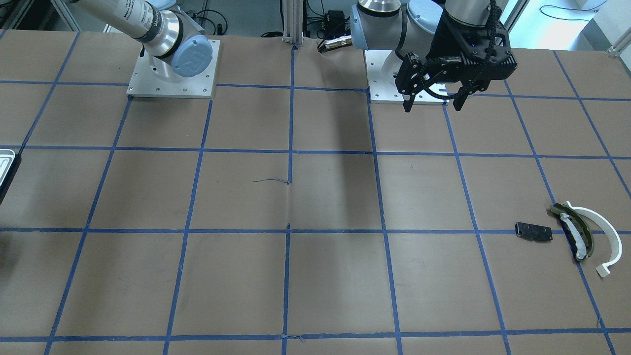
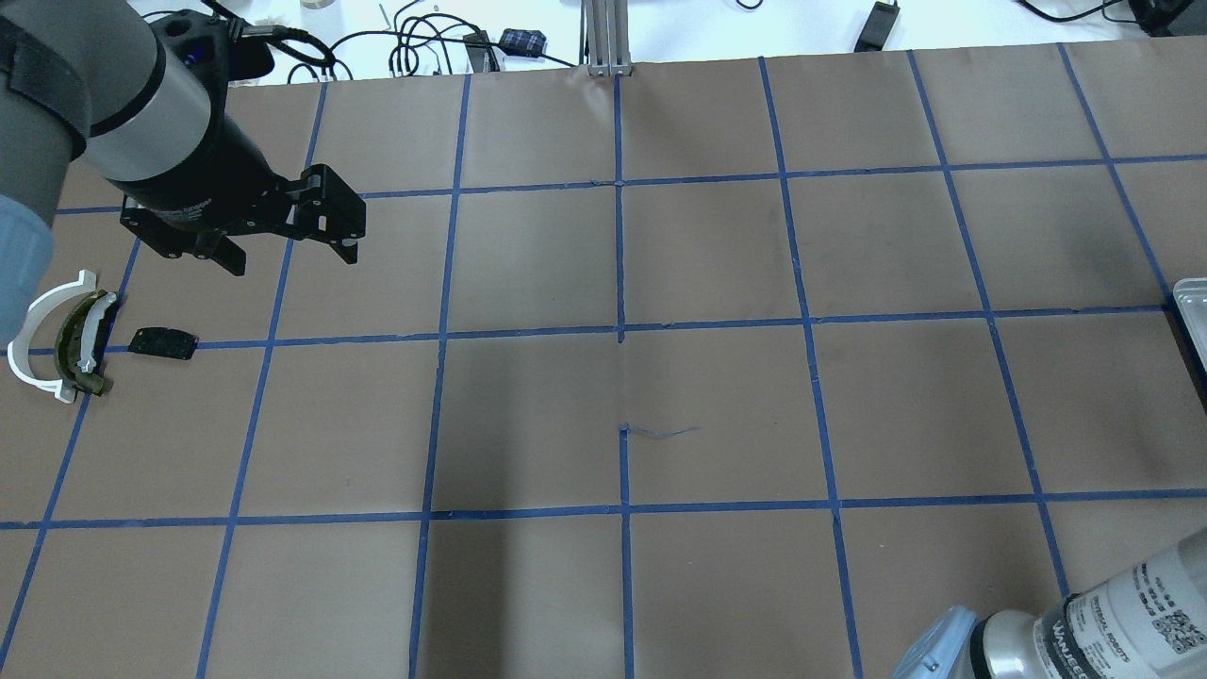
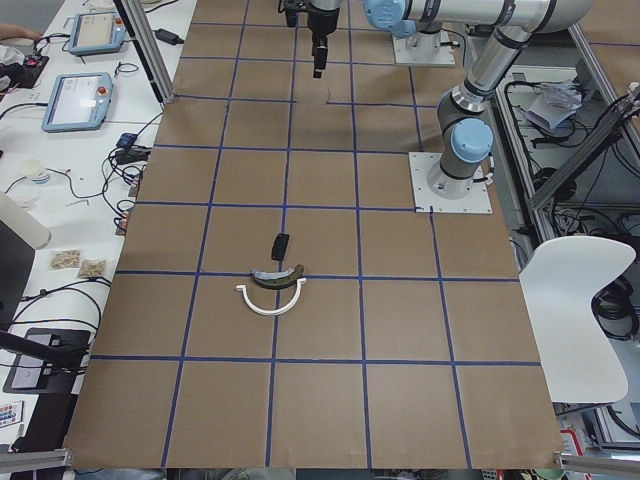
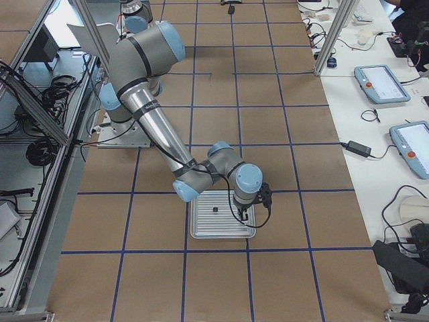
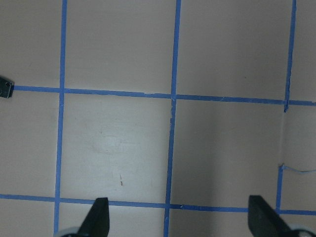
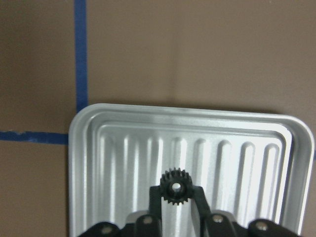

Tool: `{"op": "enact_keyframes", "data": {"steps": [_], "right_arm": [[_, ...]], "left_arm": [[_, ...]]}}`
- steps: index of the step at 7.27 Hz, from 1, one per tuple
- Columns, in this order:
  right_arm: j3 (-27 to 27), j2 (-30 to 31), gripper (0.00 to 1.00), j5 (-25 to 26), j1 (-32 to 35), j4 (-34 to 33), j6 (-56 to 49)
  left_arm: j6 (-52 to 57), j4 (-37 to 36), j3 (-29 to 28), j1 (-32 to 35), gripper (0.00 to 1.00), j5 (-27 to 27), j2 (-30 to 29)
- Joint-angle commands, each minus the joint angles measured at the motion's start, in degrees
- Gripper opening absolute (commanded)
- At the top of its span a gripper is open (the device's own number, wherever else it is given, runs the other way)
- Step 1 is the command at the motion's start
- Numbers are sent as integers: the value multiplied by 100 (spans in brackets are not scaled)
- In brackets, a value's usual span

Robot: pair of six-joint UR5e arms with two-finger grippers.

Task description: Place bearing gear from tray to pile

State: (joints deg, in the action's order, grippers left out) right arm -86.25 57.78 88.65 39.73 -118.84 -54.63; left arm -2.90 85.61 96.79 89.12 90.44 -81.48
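My right gripper (image 6: pixel 175 197) is shut on a small black toothed bearing gear (image 6: pixel 175 186) over the ribbed silvery tray (image 6: pixel 123 163); I cannot tell if the gear is lifted off the tray. In the exterior right view the right gripper (image 4: pixel 245 216) hangs over the tray (image 4: pixel 201 228). The pile lies far off on my left: a black oblong plate (image 2: pixel 162 342), a white half-ring arc (image 2: pixel 26 330) and an olive curved strip (image 2: pixel 80 344). My left gripper (image 2: pixel 290 256) is open and empty, hovering to the right of the pile.
The brown table cover has a blue tape grid. Only the tray's edge (image 2: pixel 1190 306) shows at the overhead view's right border. A small dark spot (image 4: pixel 214 209) shows on the tray in the exterior right view. Cables and tablets lie beyond the table's far edge.
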Motion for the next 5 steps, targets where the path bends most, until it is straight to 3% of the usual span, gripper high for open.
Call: {"op": "enact_keyframes", "data": {"steps": [1,5], "right_arm": [[-32,713,15,38,663,728,659],[-190,1532,16,4,2369,1625,2976]], "left_arm": [[9,0,7,0,100,-9,18],[-17,0,15,-9,100,9,-17]]}}
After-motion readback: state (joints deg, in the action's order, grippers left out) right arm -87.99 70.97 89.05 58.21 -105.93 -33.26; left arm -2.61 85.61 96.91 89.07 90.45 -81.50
